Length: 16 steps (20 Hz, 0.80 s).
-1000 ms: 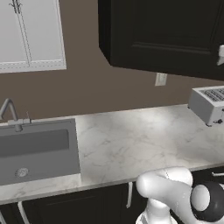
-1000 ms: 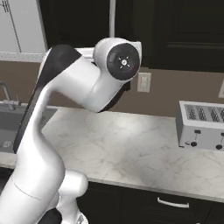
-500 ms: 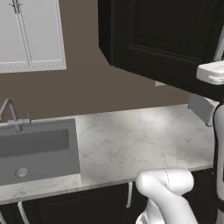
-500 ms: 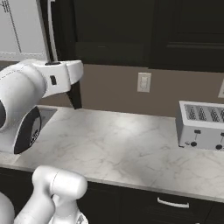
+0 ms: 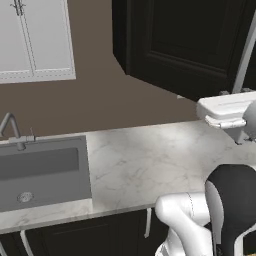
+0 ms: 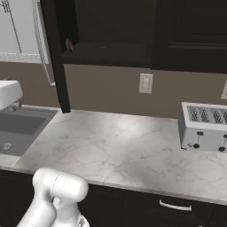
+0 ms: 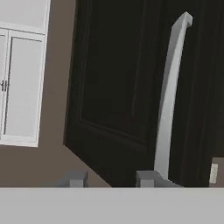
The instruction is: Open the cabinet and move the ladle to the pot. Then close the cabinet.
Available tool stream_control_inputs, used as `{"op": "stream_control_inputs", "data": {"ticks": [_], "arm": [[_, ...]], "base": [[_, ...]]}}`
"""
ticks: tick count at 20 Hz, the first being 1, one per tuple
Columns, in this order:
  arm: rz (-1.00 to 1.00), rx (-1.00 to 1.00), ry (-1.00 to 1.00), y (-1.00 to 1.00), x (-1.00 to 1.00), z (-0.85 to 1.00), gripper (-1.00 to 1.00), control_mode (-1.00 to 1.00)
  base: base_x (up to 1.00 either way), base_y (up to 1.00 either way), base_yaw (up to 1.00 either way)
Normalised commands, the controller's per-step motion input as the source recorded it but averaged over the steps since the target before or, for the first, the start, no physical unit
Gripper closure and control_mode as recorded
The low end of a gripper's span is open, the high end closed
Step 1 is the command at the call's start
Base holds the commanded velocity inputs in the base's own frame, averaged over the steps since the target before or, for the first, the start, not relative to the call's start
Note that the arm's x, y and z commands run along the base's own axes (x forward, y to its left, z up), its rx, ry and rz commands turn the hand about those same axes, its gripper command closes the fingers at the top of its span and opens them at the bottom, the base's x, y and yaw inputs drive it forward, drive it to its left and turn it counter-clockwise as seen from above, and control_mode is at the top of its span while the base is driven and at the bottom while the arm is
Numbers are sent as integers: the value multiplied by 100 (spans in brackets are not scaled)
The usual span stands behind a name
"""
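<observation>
The black cabinet (image 5: 200, 45) door stands swung out from the wall, its matte panel recessed inside a raised frame, and in the left base view it juts forward over the surface (image 5: 145, 165) at an angle. From the right base view the same door shows edge-on as a thin dark slab (image 6: 55, 53), and behind it the cabinet's shadowed interior opens up, with a small brownish rounded shape (image 6: 69, 44) sitting at the left end of the shelf; too small and dim to say what it is.

In the hand view the claw (image 7: 109, 179) looks straight at the door face. Its two blocky grey fingertips (image 7: 73, 178) rise at the bottom, standing apart, and the right one sits just at the foot of the handle (image 7: 168, 96), a long, slim, smooth silver bar with a gentle curve and a hooked top end. The handle is beside that tip rather than between the two, so the claw is parted and grips nothing that I can see.

The surface is glossy white marble with soft grey veining. A square-cornered grey sink (image 5: 40, 170) is set into it on the left, with a thin bent faucet (image 5: 12, 130) behind. Over on the right sits a boxy brushed-metal toaster (image 6: 205, 128) with four slots and dark knobs. A white outlet plate (image 6: 145, 83) is on the brown wall, and flat white-panelled cabinet doors (image 5: 35, 40) hang on the left.
</observation>
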Motion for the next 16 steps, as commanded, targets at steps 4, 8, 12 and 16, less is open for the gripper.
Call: {"op": "stream_control_inputs", "data": {"ticks": [4,8,12,16], "arm": [[-1,2,1,-73,-92,2,-100,-100],[1,12,13,-100,-39,2,-100,-100],[8,23,22,-100,-2,3,-100,-100],[17,42,25,-92,53,7,-100,-100]], "base": [[0,0,0],[0,0,0],[0,0,0],[0,0,0]]}}
